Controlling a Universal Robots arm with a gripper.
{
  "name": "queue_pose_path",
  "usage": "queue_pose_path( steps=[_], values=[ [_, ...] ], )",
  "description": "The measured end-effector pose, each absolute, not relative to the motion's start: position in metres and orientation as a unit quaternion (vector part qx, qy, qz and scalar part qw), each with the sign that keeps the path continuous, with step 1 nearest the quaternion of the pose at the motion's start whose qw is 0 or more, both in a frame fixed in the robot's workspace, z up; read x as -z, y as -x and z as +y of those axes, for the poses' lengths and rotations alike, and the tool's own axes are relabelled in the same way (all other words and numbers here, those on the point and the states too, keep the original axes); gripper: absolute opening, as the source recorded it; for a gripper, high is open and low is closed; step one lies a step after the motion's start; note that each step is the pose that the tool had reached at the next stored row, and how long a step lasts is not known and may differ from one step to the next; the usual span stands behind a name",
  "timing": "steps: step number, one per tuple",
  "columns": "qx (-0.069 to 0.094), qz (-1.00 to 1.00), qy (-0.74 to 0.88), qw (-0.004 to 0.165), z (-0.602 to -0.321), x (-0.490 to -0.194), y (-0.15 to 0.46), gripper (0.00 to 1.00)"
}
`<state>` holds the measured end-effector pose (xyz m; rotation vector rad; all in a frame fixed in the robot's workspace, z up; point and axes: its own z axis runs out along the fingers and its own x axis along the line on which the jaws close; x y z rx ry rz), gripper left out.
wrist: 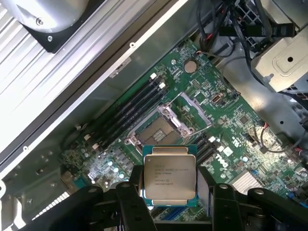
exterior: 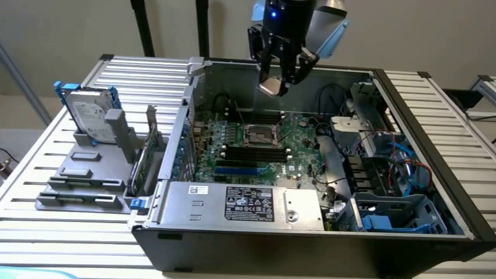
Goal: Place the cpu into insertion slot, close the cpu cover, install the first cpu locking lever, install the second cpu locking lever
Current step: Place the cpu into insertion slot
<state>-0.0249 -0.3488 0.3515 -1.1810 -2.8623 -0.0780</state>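
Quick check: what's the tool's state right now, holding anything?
Tool: closed on the processor chip, held in the air over the open computer case; chip not yet in the socket.

cpu [wrist: 170, 175]: smooth satin metal lid with printed text and a thin green edge; the fingers [wrist: 131, 207] look like matt black plastic. insertion slot [wrist: 159, 132]: dull dark centre, bright bare-metal frame, set in a glossy green circuit board [wrist: 231, 125]. Case [exterior: 232, 75] is matt grey sheet metal, bench [exterior: 139, 78] ribbed silvery metal, far-left hard drive [exterior: 87, 110] shiny metal on a grey plastic stand [exterior: 85, 174].
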Motion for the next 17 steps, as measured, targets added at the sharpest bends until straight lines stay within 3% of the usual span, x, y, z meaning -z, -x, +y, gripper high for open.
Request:
queue_pose_path(
  steps=[17],
  values=[
    [0.027,-0.862,0.505,0.018,-0.3488,-0.3476,0.0250,0.54]
  ],
)
